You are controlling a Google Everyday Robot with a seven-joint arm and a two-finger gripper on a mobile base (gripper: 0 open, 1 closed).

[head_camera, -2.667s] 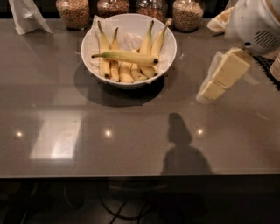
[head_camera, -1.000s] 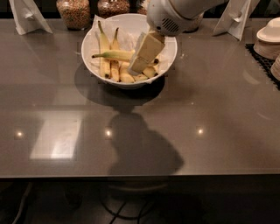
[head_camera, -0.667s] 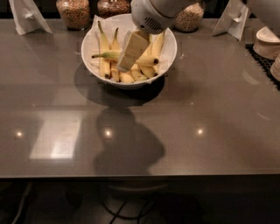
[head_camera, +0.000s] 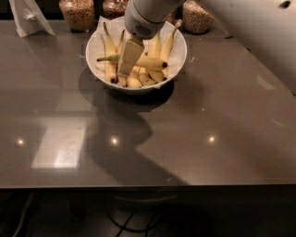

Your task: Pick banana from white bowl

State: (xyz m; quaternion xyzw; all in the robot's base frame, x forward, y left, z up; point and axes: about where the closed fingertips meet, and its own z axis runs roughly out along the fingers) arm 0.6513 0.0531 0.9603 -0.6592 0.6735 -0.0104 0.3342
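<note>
Over the white bowl, in the upper middle of the frame, the robot's arm comes in from the top edge. Its rounded white wrist sits above the bowl's far rim. From it the cream-coloured end effector slants down and to the left into the bowl. Its lower end lies across the stem half of the banana, at or just over it; contact cannot be made out. Whether the end effector is open or closed cannot be told from this angle.

That banana lies crosswise on top of the others, its greenish stem pointing to the left and its black tip to the right. Beneath it a bunch of shorter bananas fans out, stems towards the far rim.

The bowl stands on a dark grey glossy surface that fills most of the frame. The arm's shadow runs from the bowl towards the near edge. Three small light spots gleam in a row across the surface, and a pale rectangular reflection lies at lower left.

Along the far edge stand jars of grain, to the left and right of the arm. A white folded paper is at upper left. A pale blurred shape fills the upper right corner; it is the robot's own arm. Below the near edge, dark cables lie on the floor.
</note>
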